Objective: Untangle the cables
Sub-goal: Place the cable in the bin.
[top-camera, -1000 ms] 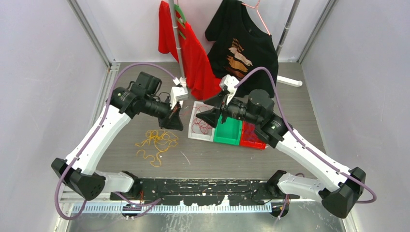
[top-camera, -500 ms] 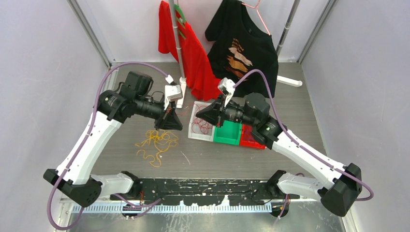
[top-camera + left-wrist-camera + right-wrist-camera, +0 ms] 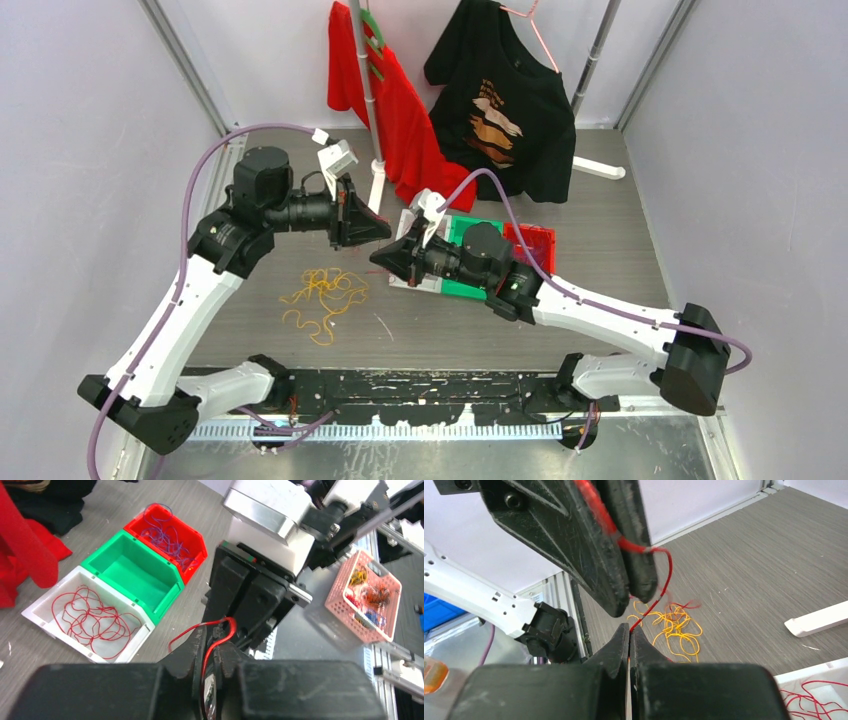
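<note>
The red cable runs short between left gripper and right gripper; both jaws apparently pinch it, tips almost touching.

Nothing legible shows in any view: no word, number, brand mark or sign can be made out. The one candidate is the orange and white print on the chest of the black T-shirt, which hangs well beyond both pairs of jaws at the far side of the bench. It is too small and blurred to tell whether it holds any lettering.
</note>
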Available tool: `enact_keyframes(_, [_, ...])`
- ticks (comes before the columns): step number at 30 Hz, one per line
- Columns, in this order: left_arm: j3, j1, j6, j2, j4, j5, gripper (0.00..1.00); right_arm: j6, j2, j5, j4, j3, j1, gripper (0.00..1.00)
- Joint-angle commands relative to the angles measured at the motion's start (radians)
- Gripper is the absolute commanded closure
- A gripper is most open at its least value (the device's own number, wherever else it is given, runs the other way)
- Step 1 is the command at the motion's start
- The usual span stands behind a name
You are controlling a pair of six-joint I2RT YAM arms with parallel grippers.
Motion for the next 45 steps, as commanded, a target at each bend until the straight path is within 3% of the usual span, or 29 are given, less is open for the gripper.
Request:
enact_keyframes(1, [-0.024, 0.006, -0.13, -0.045, 0.185, -0.085, 0.86, -0.017, 0.009, 0.109, 0.158, 0.031, 0.024, 0.99])
enact_keyframes(9, [-0.08, 0.026, -0.146, -0.077, 0.26, -0.271, 0.8, 0.0, 0.049, 0.113, 0.207, 0.049, 0.048, 0.99])
enact_keyframes(14, [-0.082, 0.027, -0.101, -0.061, 0.266, -0.286, 0.95, 0.017, 0.062, 0.112, 0.226, 0.055, 0.052, 0.99])
enact_keyframes(22, [-0.052, 0.029, -0.134, -0.013, 0.31, -0.252, 1.0, 0.074, 0.118, 0.088, 0.254, 0.098, 0.063, 0.99])
enact_keyframes(28, [-0.03, 0.037, -0.197, -0.014, 0.347, -0.172, 1.0, 0.058, 0.095, 0.208, 0.309, 0.052, 0.061, 0.7])
enact_keyframes(34, [0.0, 0.041, -0.216, -0.009, 0.342, -0.177, 1.0, 0.032, 0.125, 0.26, 0.358, 0.071, 0.061, 0.51])
enact_keyframes(45, [0.035, 0.051, -0.252, -0.014, 0.324, -0.181, 1.0, -0.044, 0.221, 0.334, 0.38, 0.166, 0.063, 0.5])
